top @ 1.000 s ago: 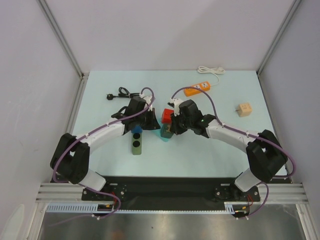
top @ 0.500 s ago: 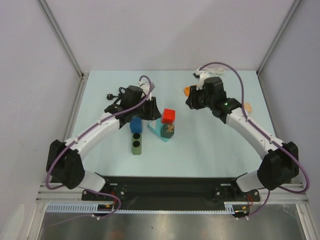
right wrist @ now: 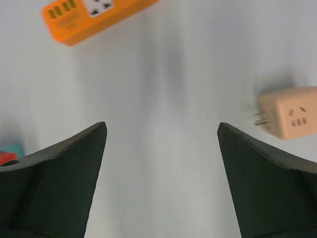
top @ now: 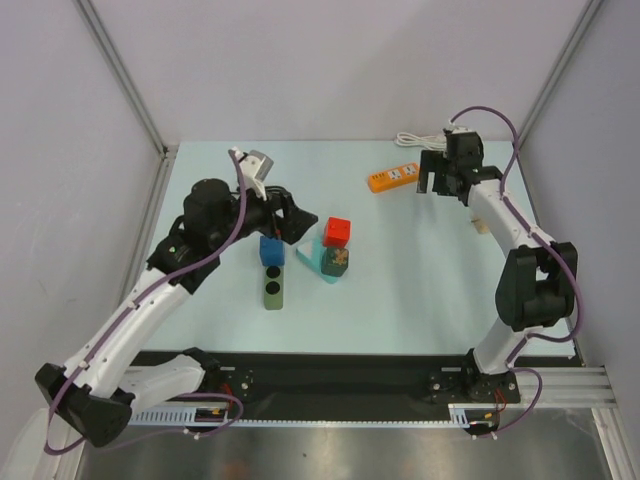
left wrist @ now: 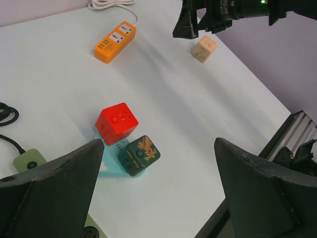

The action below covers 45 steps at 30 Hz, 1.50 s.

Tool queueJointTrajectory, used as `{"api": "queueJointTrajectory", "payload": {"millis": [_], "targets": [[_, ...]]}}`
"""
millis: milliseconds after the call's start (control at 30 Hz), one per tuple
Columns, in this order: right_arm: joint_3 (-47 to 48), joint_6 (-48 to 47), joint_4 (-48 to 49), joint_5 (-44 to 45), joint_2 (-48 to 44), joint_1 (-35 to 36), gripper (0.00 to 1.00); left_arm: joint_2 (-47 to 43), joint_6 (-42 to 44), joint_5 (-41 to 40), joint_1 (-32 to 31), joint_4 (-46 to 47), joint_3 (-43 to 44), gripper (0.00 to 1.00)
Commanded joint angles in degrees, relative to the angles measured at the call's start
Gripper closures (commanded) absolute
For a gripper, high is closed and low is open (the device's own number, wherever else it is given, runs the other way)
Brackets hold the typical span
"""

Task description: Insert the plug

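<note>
Both pincers wide open, nothing held
Your left pincer (left wrist: 158, 148) and right pincer (right wrist: 162, 128) gape empty above the desk (left wrist: 198, 109). The plug, the beige pronged cube, shows at the right wrist view's edge. Reach the plug, then grip its body squarely.

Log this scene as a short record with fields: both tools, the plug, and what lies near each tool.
left tool: open, empty, raised near the red cube and dark green cube
right tool: open, empty, over bare table between the orange power strip and the beige cube
plug: in neither tool; it is the beige pronged cube, at the right wrist view's edge
</note>
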Motion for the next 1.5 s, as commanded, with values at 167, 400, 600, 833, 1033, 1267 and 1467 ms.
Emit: {"api": "queueJointTrajectory", "payload": {"millis": [167, 400, 600, 833, 1033, 1267, 1467], "targets": [[10.8, -6.0, -10.8, 11.7, 7.8, -8.0, 0.02, -2.8, 2.8, -0.3, 0.3, 3.4, -5.3, 0.0], [8.8, -4.1, -12.2, 1.9, 8.9, -17.8, 0.11, -2.8, 4.1, 0.0, 0.3, 2.7, -5.9, 0.06], [6.7, -10.8, -12.8, -3.4, 9.2, -19.3, 0.11, -0.7, 3.4, 3.0, 0.3, 3.1, -5.6, 0.06], [7.9, -12.3, -11.8, -6.8, 13.6, -21.3, 0.13, -0.7, 4.0, 2.4, 0.3, 2.9, -5.3, 0.09], [12.3, -12.9, -14.1, -2.2, 19.2, -21.4, 0.15, -1.0, 4.6, 1.7, 0.3, 2.8, -6.0, 0.1], [10.4, -12.0, -13.5, -7.3, 17.9, -20.0, 0.52, -0.2, 4.9, 3.2, 0.3, 3.2, -6.1, 0.13], [4.8, -11.9, -12.5, -5.5, 14.3, -14.0, 0.65, -0.4, 4.9, 3.2, 0.3, 3.3, -6.4, 0.13]]}}
